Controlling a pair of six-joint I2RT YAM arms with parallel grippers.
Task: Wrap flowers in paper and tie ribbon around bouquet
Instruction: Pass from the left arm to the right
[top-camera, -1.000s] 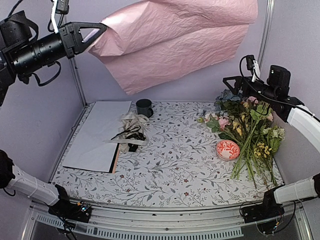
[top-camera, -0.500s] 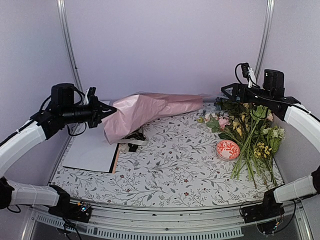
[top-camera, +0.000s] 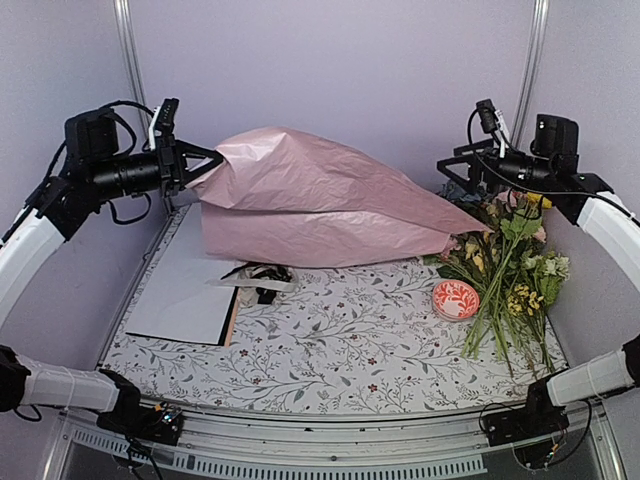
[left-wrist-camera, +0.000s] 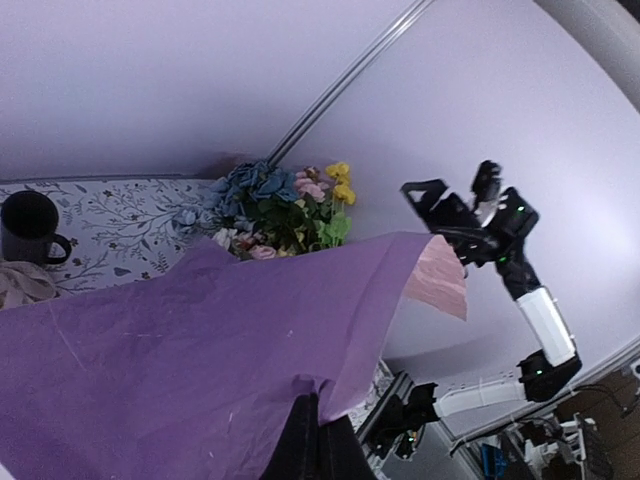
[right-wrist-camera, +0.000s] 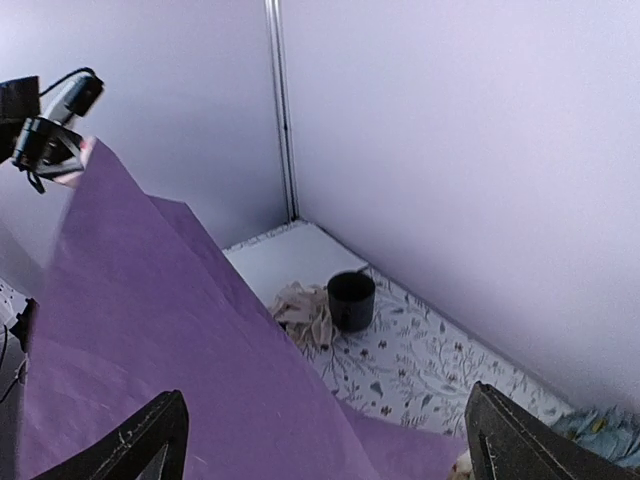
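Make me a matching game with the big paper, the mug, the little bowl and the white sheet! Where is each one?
Things:
1. paper
2. mug
3. bowl
4. white sheet

Places:
A. flat on the left side of the table
B. next to the flower stems
C. held up, pinched by the left gripper
D. beside the crumpled cloth

Pairs: 1-C, 2-D, 3-B, 4-A
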